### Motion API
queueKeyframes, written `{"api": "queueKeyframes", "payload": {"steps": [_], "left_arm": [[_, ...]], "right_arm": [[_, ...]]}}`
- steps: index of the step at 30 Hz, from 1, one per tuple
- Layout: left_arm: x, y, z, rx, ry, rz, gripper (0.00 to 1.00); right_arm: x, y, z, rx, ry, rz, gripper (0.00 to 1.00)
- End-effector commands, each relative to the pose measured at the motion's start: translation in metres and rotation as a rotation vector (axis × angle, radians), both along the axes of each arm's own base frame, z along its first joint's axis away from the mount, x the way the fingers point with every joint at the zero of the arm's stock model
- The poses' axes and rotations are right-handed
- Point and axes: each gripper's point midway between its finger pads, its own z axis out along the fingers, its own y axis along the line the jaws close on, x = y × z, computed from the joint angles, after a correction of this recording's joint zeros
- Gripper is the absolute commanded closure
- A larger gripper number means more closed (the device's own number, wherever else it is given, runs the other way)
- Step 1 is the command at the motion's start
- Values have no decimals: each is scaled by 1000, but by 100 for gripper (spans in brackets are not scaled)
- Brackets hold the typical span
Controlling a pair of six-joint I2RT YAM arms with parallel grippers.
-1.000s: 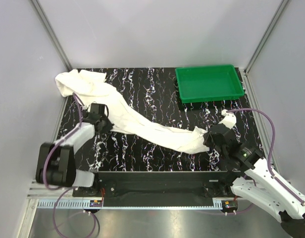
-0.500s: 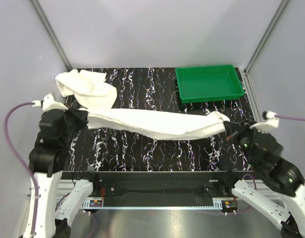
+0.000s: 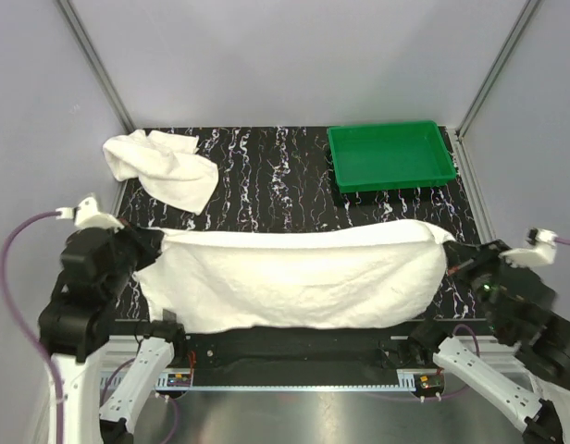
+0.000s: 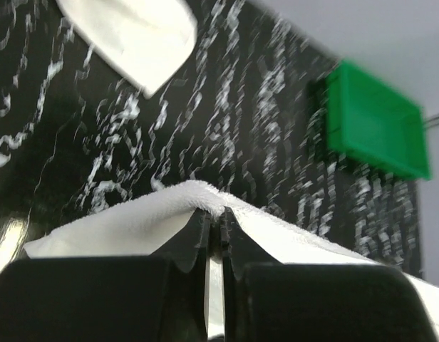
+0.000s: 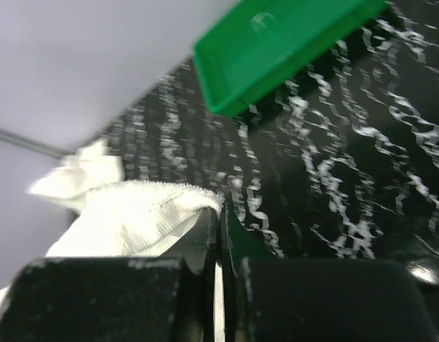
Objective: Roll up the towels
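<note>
While left gripper (image 3: pixel 148 244), right gripper (image 3: pixel 449 257) clamp its corners, large towel (image 3: pixel 294 282) hangs spread, lightly wrinkled.

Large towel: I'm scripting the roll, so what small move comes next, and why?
Probably lower the large towel flat onto the table: the left gripper and right gripper each pinch a top corner, holding it spread open near the front edge.

No writing, label, brand, number or sign can be read anywhere. The large towel (image 3: pixel 294 282), small towel (image 3: pixel 169 166), green tray (image 3: pixel 391 182) and marbled counter (image 3: pixel 285 185) carry none.
</note>
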Motion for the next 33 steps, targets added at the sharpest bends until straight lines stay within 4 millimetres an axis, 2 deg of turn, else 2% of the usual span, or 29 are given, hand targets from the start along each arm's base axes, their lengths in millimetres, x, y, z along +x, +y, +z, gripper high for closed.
{"api": "queueKeyframes", "payload": {"steps": [1, 3, 4, 5, 6, 7, 8, 9, 10, 11, 12, 13, 14, 16, 17, 18, 19, 20, 21, 22, 24, 25, 27, 28, 29, 30, 31, 32, 33], "left_arm": [[39, -6, -64, 56, 186, -28, 94], [65, -12, -85, 49, 226, -41, 94], [73, -14, -96, 48, 252, -45, 94], [91, -17, -115, 47, 292, -50, 94], [99, -19, -123, 46, 316, -50, 94], [108, -23, -132, 37, 340, -63, 94], [126, -27, -147, 34, 388, -70, 94], [135, -29, -157, 35, 418, -73, 93], [144, -31, -165, 34, 441, -77, 93], [158, -30, -187, 42, 506, -64, 93], [168, -30, -191, 45, 516, -51, 93], [179, -29, -198, 47, 519, -43, 93], [188, -29, -219, 49, 574, -38, 93], [211, -30, -222, 46, 566, -36, 93], [220, -30, -241, 54, 612, -38, 91], [238, -30, -233, 56, 590, -39, 80], [248, -32, -237, 48, 604, -53, 66], [256, -31, -259, 59, 659, -60, 51], [264, -29, -263, 59, 672, -61, 35], [281, -29, -259, 33, 667, -74, 32], [295, -25, -244, 29, 638, -66, 28], [303, -17, -229, 36, 603, -49, 26], [304, -12, -193, 50, 525, -40, 26], [300, -1, -182, 90, 514, 9, 25], [290, 2, -161, 104, 470, 13, 26], [282, 3, -154, 111, 458, 15, 27], [270, 4, -151, 129, 451, 27, 28], [246, 5, -151, 138, 445, 32, 30], [231, 4, -158, 146, 450, 33, 32]], "right_arm": [[32, 0, -55, -180, 228, -177, 100], [47, 9, -65, -220, 261, -196, 100], [58, 15, -80, -283, 309, -209, 100], [65, 14, -83, -312, 308, -242, 100], [73, 18, -86, -322, 306, -259, 100], [82, 22, -102, -383, 345, -266, 100], [90, 20, -110, -388, 366, -286, 100], [104, 24, -113, -354, 361, -297, 100], [114, 22, -136, -405, 427, -283, 100], [124, 13, -153, -344, 489, -289, 100], [142, 12, -156, -321, 470, -282, 100], [149, 7, -182, -336, 531, -279, 100], [165, -4, -185, -306, 516, -310, 100], [181, -16, -209, -358, 583, -323, 100], [194, -15, -212, -353, 578, -312, 100], [200, -23, -218, -366, 605, -317, 100], [216, -23, -228, -377, 645, -307, 73], [224, -21, -235, -374, 675, -280, 54], [232, -24, -239, -383, 698, -275, 40], [247, -25, -243, -385, 716, -270, 21], [260, -27, -246, -411, 729, -257, 5], [270, -30, -234, -414, 703, -271, 1], [272, -38, -219, -448, 688, -289, 0], [274, -40, -207, -455, 666, -298, 0], [273, -41, -200, -462, 650, -304, 0], [271, -41, -194, -463, 640, -297, 0], [265, -40, -183, -449, 611, -294, 0], [261, -34, -180, -426, 599, -259, 0], [255, -28, -166, -398, 553, -236, 0]]}}
